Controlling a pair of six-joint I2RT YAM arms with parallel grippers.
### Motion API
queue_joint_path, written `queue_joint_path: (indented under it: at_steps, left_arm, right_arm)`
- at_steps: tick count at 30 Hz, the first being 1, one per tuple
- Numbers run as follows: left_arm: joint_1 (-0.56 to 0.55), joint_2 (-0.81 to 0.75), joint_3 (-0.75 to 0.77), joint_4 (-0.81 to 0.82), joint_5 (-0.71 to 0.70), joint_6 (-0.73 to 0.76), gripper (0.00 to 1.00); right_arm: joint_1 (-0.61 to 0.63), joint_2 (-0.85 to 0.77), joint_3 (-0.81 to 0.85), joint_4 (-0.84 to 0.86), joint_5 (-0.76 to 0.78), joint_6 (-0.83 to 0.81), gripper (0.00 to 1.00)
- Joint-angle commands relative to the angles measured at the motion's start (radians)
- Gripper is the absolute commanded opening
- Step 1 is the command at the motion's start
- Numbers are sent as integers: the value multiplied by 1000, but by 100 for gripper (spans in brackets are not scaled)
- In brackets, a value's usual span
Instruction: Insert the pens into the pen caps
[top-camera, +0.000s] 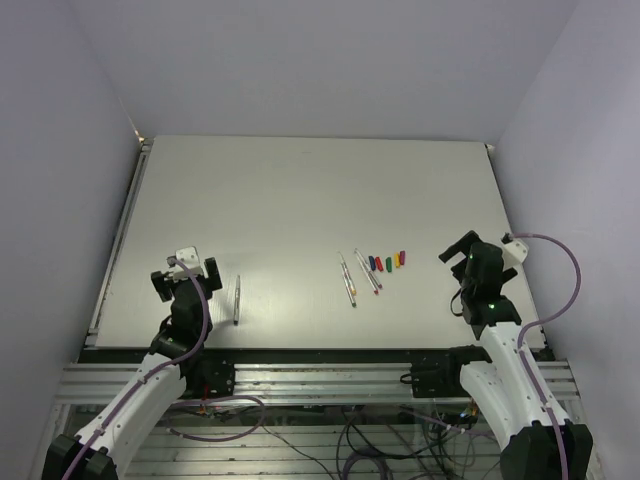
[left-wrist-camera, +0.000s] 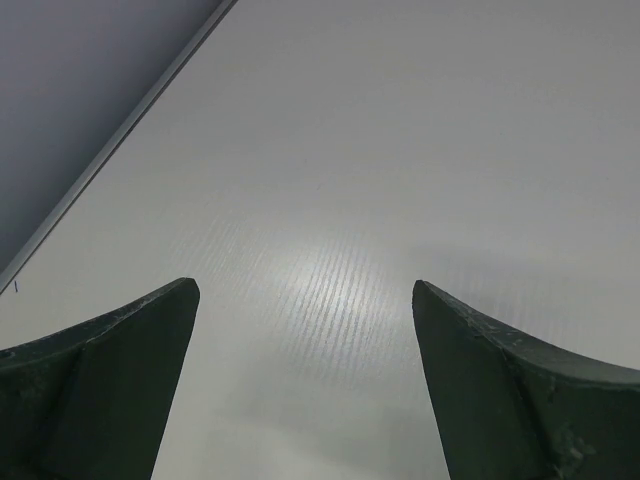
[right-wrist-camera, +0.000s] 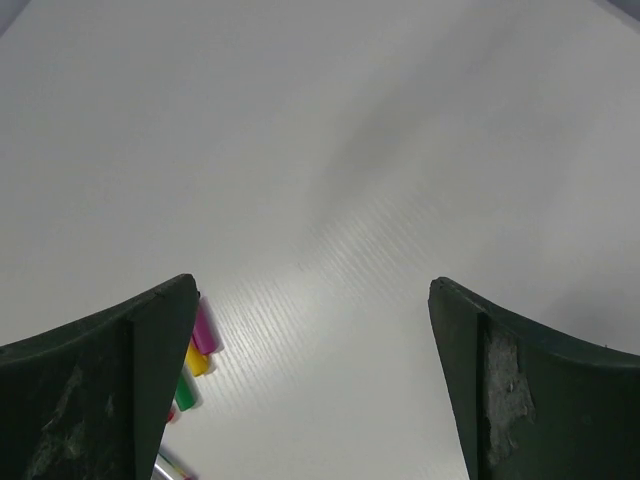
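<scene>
Several pale pens (top-camera: 347, 278) lie side by side at the table's middle front, and one more pen (top-camera: 237, 299) lies alone just right of my left gripper (top-camera: 186, 272). The coloured caps (top-camera: 387, 263) sit in a short row right of the pens. In the right wrist view the magenta cap (right-wrist-camera: 203, 328), yellow cap (right-wrist-camera: 197, 358) and green cap (right-wrist-camera: 186, 391) peek out beside the left finger. My left gripper (left-wrist-camera: 305, 290) is open and empty over bare table. My right gripper (right-wrist-camera: 312, 285) is open and empty, right of the caps (top-camera: 463, 268).
The white table (top-camera: 300, 190) is walled on the left, back and right. A metal rail (left-wrist-camera: 110, 150) runs along its left edge, close to my left gripper. The aluminium frame (top-camera: 320, 365) with cables runs along the front.
</scene>
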Motion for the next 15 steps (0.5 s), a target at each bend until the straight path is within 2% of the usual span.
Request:
queue_joint_path:
  at_steps: [1, 15]
  left_arm:
    - [9, 2, 34, 10, -19, -14, 99]
    - [9, -11, 40, 0, -12, -8, 99]
  right_arm:
    - [-2, -14, 30, -37, 58, 34, 100]
    - [-2, -7, 67, -97, 49, 19, 100]
